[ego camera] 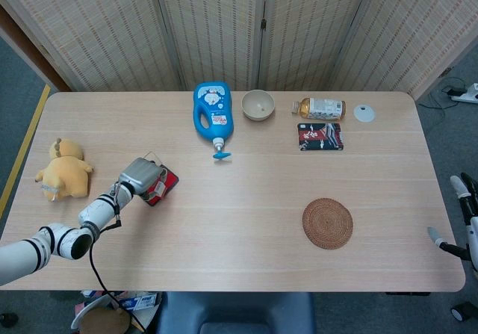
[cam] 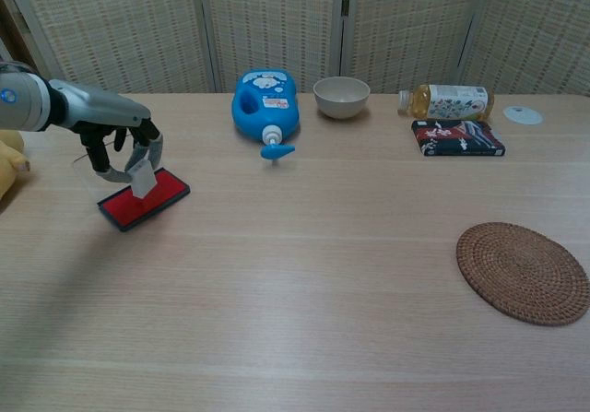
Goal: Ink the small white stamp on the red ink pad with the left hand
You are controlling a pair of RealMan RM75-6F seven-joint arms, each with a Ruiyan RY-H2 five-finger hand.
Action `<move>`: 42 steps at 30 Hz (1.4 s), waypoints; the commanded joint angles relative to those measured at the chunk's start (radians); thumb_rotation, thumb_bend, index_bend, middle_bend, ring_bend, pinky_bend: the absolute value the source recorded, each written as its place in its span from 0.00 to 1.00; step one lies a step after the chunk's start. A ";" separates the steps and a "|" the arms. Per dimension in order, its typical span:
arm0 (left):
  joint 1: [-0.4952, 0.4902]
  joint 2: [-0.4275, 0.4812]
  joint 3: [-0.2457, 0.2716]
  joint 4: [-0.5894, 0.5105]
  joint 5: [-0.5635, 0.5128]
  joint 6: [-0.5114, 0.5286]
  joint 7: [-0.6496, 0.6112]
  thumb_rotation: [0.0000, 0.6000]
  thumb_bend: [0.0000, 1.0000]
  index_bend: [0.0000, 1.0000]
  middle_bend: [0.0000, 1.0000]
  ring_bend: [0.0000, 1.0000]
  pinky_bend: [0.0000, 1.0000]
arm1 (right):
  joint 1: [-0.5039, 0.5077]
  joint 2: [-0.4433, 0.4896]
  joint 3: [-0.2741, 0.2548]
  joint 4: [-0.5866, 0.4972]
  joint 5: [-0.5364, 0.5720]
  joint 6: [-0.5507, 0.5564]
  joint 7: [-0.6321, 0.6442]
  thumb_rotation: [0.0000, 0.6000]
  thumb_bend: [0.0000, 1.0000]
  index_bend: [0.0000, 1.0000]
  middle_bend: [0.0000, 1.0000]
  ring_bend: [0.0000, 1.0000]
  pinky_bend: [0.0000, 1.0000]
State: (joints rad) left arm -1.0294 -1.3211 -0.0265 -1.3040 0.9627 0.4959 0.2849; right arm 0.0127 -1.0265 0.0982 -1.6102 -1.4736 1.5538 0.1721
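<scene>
**Left hand holds white stamp over red ink pad**

The robot's left hand pinches the small white stamp between its fingertips, with the other fingers curled downward around it. In the chest view the stamp hangs tilted directly over the red ink pad, its lower edge at the pad's red surface; whether it actually touches the ink cannot be told. From the head view the same hand covers most of the pad, leaving only its right-hand part in sight.

The ink pad lies flat on the wooden table. A clear, thin lid-like piece stands just behind the pad on the hand's far side. To the pad's left sits a yellow plush toy. Up and to the right of the pad lies a blue bottle with its nozzle pointing toward the robot, and beyond that a beige bowl, a drink bottle on its side, a dark packet and a small white disc. A woven round mat rests well to the pad's right.

The right hand shows only at the table's far right edge in the head view, holding nothing; how its fingers lie cannot be told.
</scene>
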 commanded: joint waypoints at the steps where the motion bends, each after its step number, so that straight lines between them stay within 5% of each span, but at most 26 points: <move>1: 0.005 -0.016 -0.002 0.033 0.025 -0.012 -0.030 1.00 0.35 0.54 0.50 0.28 0.35 | 0.001 -0.001 0.002 0.001 0.005 -0.003 -0.003 1.00 0.20 0.00 0.00 0.00 0.00; 21: 0.028 -0.080 -0.004 0.183 0.148 -0.035 -0.142 1.00 0.35 0.55 0.51 0.28 0.35 | 0.009 -0.003 0.009 -0.002 0.027 -0.030 -0.015 1.00 0.20 0.00 0.00 0.00 0.00; 42: 0.044 -0.108 -0.006 0.214 0.179 -0.026 -0.162 1.00 0.35 0.55 0.51 0.28 0.35 | 0.007 -0.003 0.005 -0.004 0.019 -0.027 -0.019 1.00 0.20 0.00 0.00 0.00 0.00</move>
State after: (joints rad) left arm -0.9862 -1.4294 -0.0318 -1.0903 1.1422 0.4692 0.1228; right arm 0.0193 -1.0290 0.1036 -1.6141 -1.4543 1.5273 0.1534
